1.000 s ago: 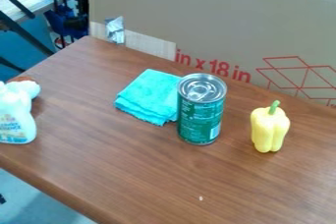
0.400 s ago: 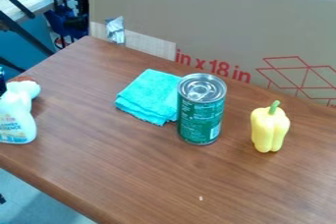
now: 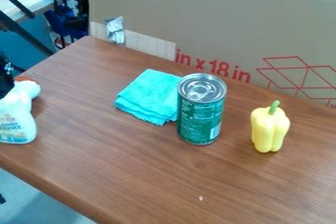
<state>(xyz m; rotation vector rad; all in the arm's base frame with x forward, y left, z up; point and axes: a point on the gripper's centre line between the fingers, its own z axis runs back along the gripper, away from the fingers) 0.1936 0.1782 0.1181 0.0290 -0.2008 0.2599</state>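
Note:
At the left edge, part of the black gripper point(image 3: 5, 76) shows just above and behind the white spray bottle point(image 3: 17, 115); whether it touches the bottle I cannot tell. A folded turquoise cloth point(image 3: 149, 95) lies flat near the middle of the brown table point(image 3: 131, 169). Upright at the cloth's right edge is a green can point(image 3: 200, 115) with a silver top, hiding a little of the cloth. Farther right stands a yellow bell pepper point(image 3: 269, 129) with a green stem, apart from the can.
A tall cardboard panel point(image 3: 216, 21) with red print runs along the table's back edge, a bit of silver tape point(image 3: 115, 30) on it. Behind, at the upper left, are blue clamps point(image 3: 60, 9) by another table. The table's front edge slants down from the left.
The black gripper part has come in at the left edge, from out of view to above the spray bottle. Bottle, cloth, can and pepper have stayed in place.

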